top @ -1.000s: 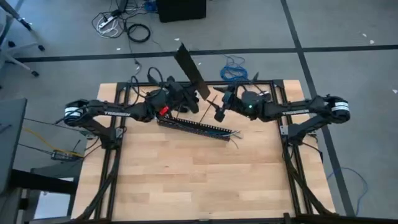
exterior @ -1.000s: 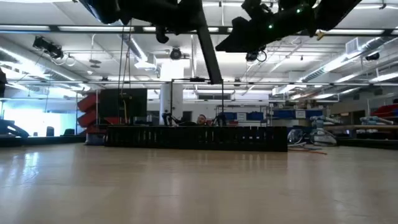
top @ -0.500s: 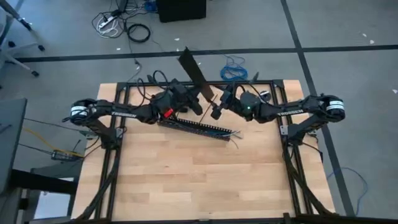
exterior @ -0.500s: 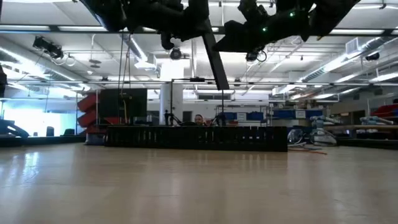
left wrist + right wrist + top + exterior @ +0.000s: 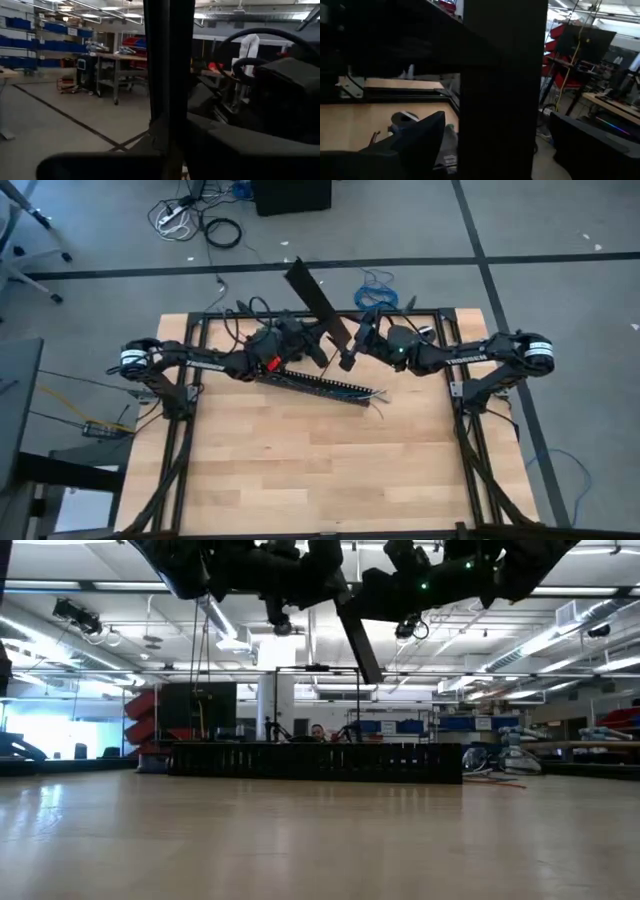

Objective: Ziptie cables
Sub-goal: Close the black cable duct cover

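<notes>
High view: left gripper [image 5: 312,346] pinches the strip [image 5: 318,302]; right gripper [image 5: 348,346], fingers unclear, is near. The strip may slip, missing the cables [image 5: 372,393].

Both arms raised, grippers [image 5: 312,352] [image 5: 352,348] close (fingers unclear).

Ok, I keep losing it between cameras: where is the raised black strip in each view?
High view: black strip slanting across the table's far edge, centre.
Low view: hanging slantwise, top centre.
Left wrist view: dark vertical band, centre.
Right wrist view: broad dark band, centre.
Shared landmark: the long black rack lying on the table, also in the low view.
</notes>
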Controlling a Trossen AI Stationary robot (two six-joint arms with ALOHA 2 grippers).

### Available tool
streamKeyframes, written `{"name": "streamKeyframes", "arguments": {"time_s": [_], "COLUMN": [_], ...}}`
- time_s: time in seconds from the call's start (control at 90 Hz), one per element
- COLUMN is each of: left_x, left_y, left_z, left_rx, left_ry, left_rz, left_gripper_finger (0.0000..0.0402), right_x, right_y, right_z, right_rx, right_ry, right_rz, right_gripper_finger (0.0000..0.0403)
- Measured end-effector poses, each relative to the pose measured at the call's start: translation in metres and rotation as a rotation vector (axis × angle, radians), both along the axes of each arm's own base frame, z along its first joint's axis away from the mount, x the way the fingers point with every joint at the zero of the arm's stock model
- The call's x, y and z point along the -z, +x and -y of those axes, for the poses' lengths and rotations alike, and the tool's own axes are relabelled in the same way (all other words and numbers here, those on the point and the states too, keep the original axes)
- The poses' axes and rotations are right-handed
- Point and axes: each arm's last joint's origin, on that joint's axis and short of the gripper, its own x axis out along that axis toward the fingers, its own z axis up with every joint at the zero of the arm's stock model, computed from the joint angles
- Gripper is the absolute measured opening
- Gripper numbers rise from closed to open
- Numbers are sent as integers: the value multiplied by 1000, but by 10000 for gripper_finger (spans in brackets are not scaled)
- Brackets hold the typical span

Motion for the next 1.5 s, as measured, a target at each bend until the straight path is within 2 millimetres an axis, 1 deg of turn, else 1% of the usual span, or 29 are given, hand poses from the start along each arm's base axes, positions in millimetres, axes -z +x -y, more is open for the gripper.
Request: {"name": "streamKeyframes", "arguments": {"time_s": [0.544,0.656,0.778,1.033,1.133,1.222,1.367,1.5], "left_x": [-2,-2,-2,-2,-2,-2,-2,-3], "left_y": [0,0,0,0,0,0,0,0], "left_z": [2,2,2,2,2,2,2,2], "left_rx": [4,1,0,7,8,8,12,13], "left_ry": [5,15,19,21,22,22,23,23], "left_rz": [23,17,15,14,14,13,13,14], "left_gripper_finger": [15,15,15,15,15,15,15,15], "right_x": [-2,-2,-2,-2,-2,-2,-2,-2], "right_y": [0,0,0,0,0,0,0,0], "right_z": [0,0,0,0,0,0,0,0], "right_rx": [1,1,1,4,4,4,4,4], "right_ry": [-4,-4,-3,-4,-4,-4,-4,-4], "right_rz": [16,18,19,23,23,23,23,23], "right_gripper_finger": [346,340,314,239,221,220,235,237]}}
